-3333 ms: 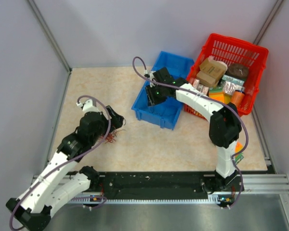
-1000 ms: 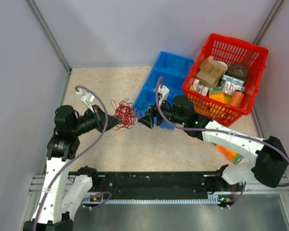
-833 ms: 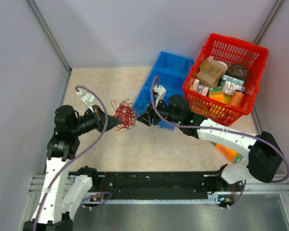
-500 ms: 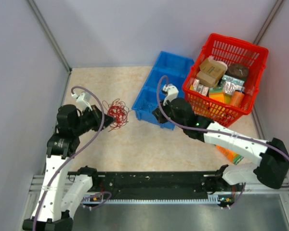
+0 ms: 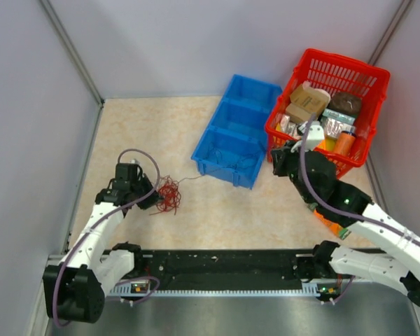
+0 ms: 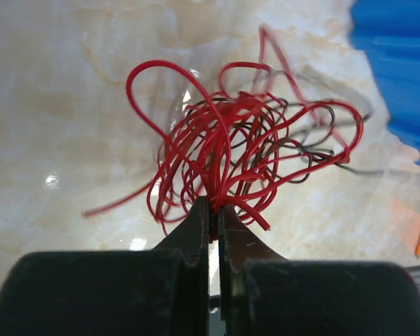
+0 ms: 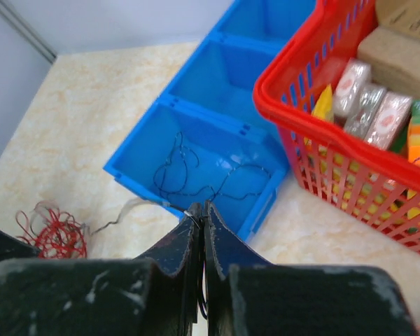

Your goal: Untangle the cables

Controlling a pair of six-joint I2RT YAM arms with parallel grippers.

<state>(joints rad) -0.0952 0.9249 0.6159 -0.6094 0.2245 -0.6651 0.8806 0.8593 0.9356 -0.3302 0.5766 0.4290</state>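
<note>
Standing between cables (image 5: 169,194) and red basket (image 5: 339,64) is a blue bin (image 5: 222,170).

A pale beige, marble-patterned tabletop (image 5: 217,210) is enclosed on three sides by plain grey-lilac wall panels (image 5: 196,42), joined at the far corners by metal posts (image 5: 70,49), while a ribbed aluminium rail (image 5: 378,262) is fixed along the near edge and small glints of light are reflected in the glossy surface.

Lab cell: grey panels (image 5: 196,42), aluminium rail (image 5: 378,262).
</note>
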